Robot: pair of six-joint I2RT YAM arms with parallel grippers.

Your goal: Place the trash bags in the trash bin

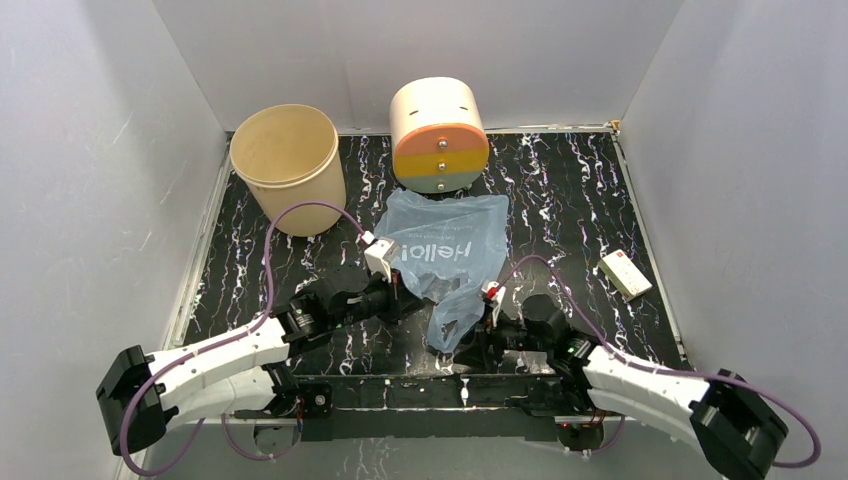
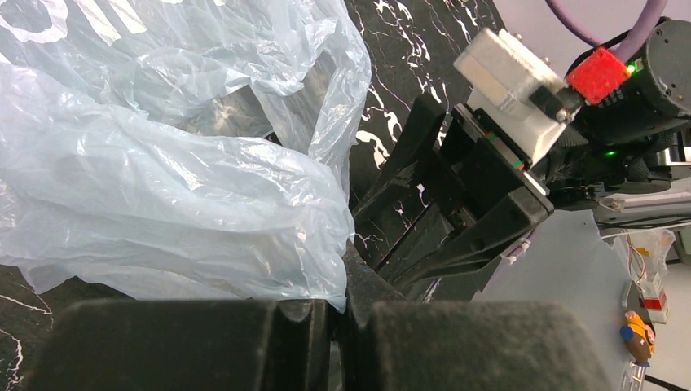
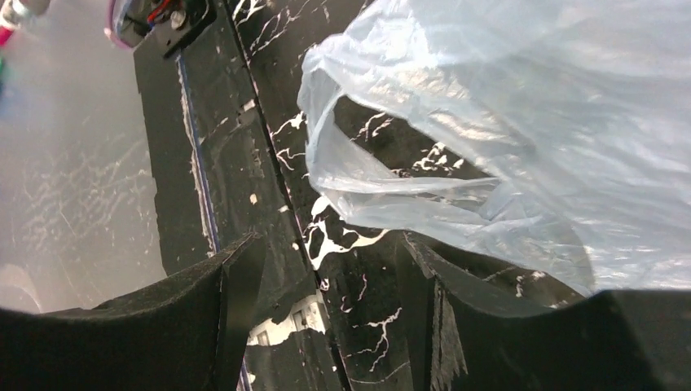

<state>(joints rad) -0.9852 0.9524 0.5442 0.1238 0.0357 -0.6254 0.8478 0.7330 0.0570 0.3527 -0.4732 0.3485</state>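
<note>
1. Pale-blue plastic film: the bag (image 1: 445,250) lies crumpled on the black marbled table (image 1: 580,200), at mid-width and toward the near edge, with white lettering on its upper face. Its near end trails in a narrow tail between the two grippers.
2. Left gripper (image 2: 338,326): jaws clenched, with a fold of the bag's left edge pinched in the seam between them, as the left wrist view shows.
3. Right gripper (image 3: 326,269): jaws released and holding nothing. They stand over the table with a loop of the bag's tail just ahead of them, not between them.
4. Bin (image 1: 300,205): tan, round and wide-mouthed, upright at the far left corner, well apart from the bag.
5. Other items: a cream cylinder (image 1: 440,135) with an orange-and-yellow front at the far middle, just beyond the bag, and a small white box (image 1: 625,273) at the right.
6. Handling, as a judgement: the film looks very light, limp and slippery, so it will sag, billow and trail rather than keep a shape. A pinch on a gathered fold or on the loop should hold better than one on a single flat layer. A second hold on the near tail would likely keep it from dragging or catching on the bin's rim.
</note>
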